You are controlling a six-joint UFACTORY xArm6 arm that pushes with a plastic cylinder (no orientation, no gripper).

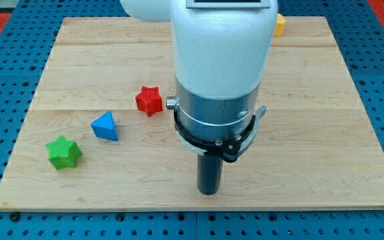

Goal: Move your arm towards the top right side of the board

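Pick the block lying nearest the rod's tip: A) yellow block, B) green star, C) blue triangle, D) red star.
D: the red star sits closest to my tip, up and to the view's left of it; the blue triangle and green star lie farther left, and the yellow block is at the top edge.

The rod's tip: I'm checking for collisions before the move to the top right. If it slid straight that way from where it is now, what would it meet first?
Likely nothing. My tip sits near the board's bottom centre, apart from every block. The red star, blue block and green block lie to its left. Only the yellow block, half hidden at the top edge, lies near that path.
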